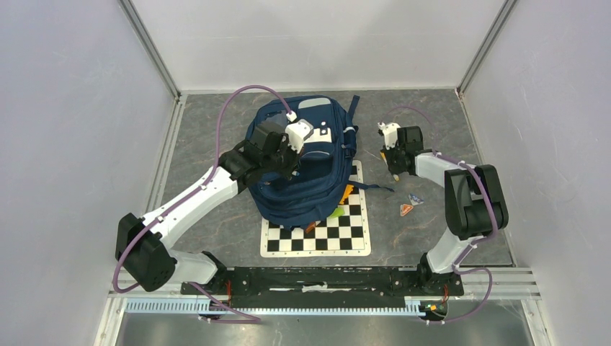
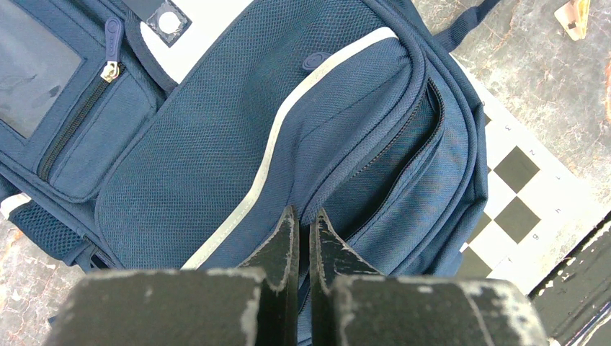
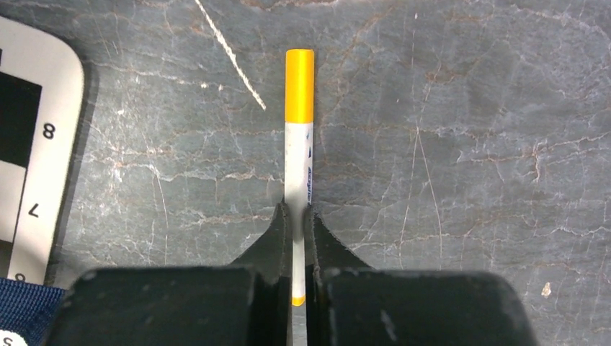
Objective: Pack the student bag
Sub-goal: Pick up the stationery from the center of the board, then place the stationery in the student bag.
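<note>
Left gripper: you have the jaws drawn together with only a sliver between them. The tips sit against the student bag, between its grey stripe and the gaping zipper opening of a front pocket. You cannot tell whether they pinch any cloth.

Right gripper: you have it clamped on a marker, white barrel and orange cap. The fingers grip the barrel near its tail end; the cap points away from the wrist. The marker runs in line with the fingers, above the grey marbled table. You cannot tell whether it touches the surface.

Student bag: navy, lying flat in the middle of the table toward the far wall, front pockets up. Its near end overlaps the far edge of the checkerboard mat. The left arm reaches over it from the near left.

The right gripper works just right of the bag, apart from it. Two small wrappers lie on the table near the right arm's elbow. Orange and green bits show under the bag's near edge; you cannot identify them.
</note>
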{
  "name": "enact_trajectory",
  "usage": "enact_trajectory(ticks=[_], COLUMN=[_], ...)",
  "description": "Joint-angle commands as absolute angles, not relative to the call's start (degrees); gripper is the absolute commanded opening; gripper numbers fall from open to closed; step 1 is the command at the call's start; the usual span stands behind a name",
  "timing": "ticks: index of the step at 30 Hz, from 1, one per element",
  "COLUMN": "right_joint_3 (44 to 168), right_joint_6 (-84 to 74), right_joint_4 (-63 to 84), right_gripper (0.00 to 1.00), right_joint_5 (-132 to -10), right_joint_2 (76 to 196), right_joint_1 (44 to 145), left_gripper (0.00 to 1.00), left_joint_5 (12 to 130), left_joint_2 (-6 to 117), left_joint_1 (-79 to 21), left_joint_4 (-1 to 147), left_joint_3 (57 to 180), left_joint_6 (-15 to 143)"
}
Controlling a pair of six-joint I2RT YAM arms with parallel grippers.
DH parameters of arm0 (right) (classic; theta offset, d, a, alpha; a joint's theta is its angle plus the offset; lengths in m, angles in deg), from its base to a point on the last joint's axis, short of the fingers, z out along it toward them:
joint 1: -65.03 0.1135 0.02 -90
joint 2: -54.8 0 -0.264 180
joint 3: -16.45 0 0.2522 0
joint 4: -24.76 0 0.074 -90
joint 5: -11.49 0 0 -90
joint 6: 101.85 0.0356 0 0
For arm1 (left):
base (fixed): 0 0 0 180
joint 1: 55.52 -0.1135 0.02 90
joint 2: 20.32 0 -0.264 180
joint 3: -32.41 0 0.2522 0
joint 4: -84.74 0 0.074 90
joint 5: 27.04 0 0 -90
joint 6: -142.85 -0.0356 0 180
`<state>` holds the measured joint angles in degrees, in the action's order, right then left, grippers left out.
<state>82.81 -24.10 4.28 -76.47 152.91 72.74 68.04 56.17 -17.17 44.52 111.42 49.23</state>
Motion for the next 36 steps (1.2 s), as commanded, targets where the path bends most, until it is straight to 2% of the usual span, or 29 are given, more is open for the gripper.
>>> enact_trajectory(ticks=[1, 8, 16, 22, 28, 36], right_joint_3=[82.2, 76.4, 69.0, 66.3, 66.5, 73.9], right_joint_6=[-24.0, -22.3, -27.2, -33.9, -40.0, -53.5], right_joint_4=[1.3, 0.7, 2.4, 6.7, 10.5, 6.7], right_gripper=[0.0, 0.0, 0.0, 0.0, 0.0, 0.0], right_joint_5=[-77.7, -77.4, -70.8, -63.0, -64.7, -80.6], right_joint_2=[149.0, 133.5, 110.7, 101.8, 102.7, 112.9], right_joint_1=[73.2, 76.1, 88.0, 97.5, 108.1, 122.6], left_gripper=[0.02, 0.02, 0.02, 0.02, 0.02, 0.02], left_joint_5=[71.0, 70.8, 74.6, 78.4, 80.8, 82.6], left_joint_2=[55.6, 55.1, 55.1, 55.1, 55.6, 55.6], left_joint_1=[-16.9, -17.1, -18.6, -20.3, -21.2, -22.4], left_joint_4=[50.1, 50.4, 51.3, 51.6, 51.9, 52.3], left_joint_3=[112.4, 112.2, 111.9, 112.0, 112.0, 112.2], left_joint_6=[52.2, 52.2, 52.2, 53.7, 54.3, 55.0])
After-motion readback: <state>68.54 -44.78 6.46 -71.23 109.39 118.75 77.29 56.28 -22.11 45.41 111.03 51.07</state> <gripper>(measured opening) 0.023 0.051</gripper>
